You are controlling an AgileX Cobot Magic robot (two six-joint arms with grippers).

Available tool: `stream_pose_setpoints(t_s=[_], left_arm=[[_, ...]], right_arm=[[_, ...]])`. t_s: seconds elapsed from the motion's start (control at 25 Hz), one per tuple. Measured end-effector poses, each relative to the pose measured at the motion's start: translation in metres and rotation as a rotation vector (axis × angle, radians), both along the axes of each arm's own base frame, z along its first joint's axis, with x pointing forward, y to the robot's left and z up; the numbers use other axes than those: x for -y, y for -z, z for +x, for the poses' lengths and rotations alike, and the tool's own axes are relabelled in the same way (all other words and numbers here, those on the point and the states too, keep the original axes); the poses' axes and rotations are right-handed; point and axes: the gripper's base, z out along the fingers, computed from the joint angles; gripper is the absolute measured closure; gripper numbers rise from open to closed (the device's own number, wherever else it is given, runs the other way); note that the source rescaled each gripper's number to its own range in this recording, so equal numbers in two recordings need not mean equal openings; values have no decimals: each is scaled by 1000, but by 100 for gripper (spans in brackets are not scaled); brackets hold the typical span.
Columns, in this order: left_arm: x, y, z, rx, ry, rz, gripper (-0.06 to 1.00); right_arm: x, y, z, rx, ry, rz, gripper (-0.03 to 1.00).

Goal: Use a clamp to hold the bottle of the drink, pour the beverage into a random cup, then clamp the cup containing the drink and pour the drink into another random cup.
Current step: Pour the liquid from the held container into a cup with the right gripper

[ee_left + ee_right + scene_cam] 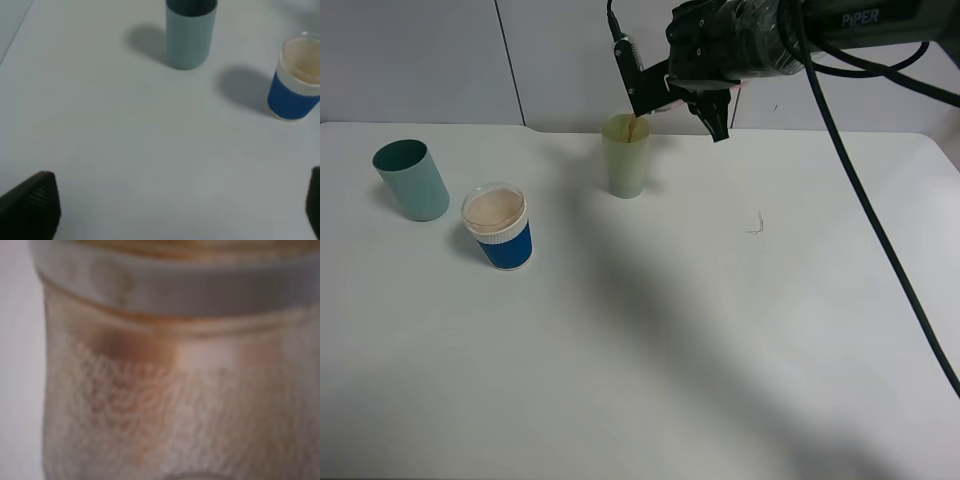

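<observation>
Your right gripper [676, 96] is pinched on the bottle [175, 390] and holds it tipped above the pale yellow-green tumbler [625, 156] at the back of the counter [720, 340]; that arm's wrist view is filled with the bottle's neck and shoulder, so close that the fingers themselves do not show. The bottle's mouth sits just over the tumbler's rim, which is why a thin brown thread of the beverage [636, 127] drops inside the cup rather than onto the counter; I judge this to be the first pour, under way. In the high view the bottle's body is mostly hidden behind the gripper, so you cannot read how much is left in it.

Your left gripper [172, 207] hangs well above bare counter with its fingers spread wide and nothing between them; it faces the dark teal tumbler [191, 32] and the short blue-and-white cup [295, 80] and sits well clear of the pour. The blue cup stands just beside the teal one, well apart from the yellow-green tumbler; it is the likely target for the second pour, so the tumbler would need carrying across.
</observation>
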Motion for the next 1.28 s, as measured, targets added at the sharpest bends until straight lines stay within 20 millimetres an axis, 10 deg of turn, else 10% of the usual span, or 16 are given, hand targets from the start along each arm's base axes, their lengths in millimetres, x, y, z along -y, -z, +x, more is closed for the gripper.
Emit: stream_pose_setpoints(t_s=[1.28], left_arm=[[0, 0, 0, 0, 0, 0, -6]], right_arm=[[-9, -8, 1, 92, -66, -38, 97]])
